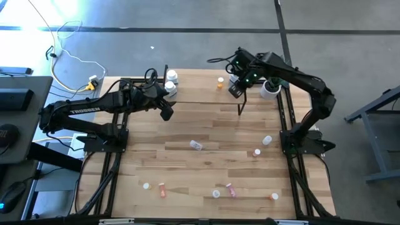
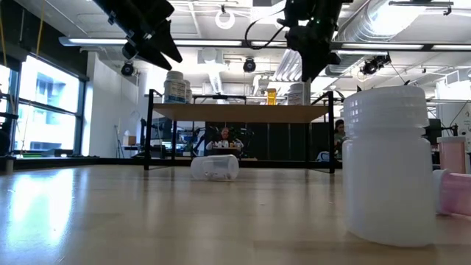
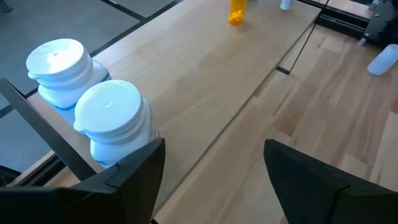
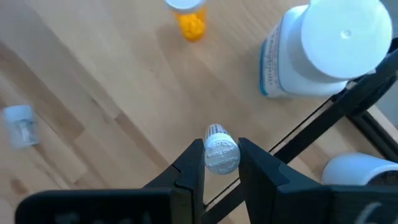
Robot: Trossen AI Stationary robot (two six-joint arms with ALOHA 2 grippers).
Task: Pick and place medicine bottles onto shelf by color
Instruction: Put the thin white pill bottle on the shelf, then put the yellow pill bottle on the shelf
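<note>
Left pincer [image 1: 166,113] hung spread and empty just beside the two white bottles [image 1: 170,82] on the shelf [image 1: 200,84]. Right pincer [image 4: 222,163] pinched a small white bottle [image 4: 221,153], long axis along the fingers, above the shelf's right end near the large white bottle [image 4: 323,46].

Setting: robotics lab or industrial workshop. Evidence: bare grey concrete floor [image 1: 350,37]; exposed silver ducts [image 2: 397,18] and strip lights [image 2: 110,42] under an open ceiling; large windows [image 2: 44,103]; loose cables [image 1: 69,59] on the floor; black-framed wooden table [image 1: 187,125] carrying two dark arms; a seated person [image 2: 340,132] at the far side.
</note>
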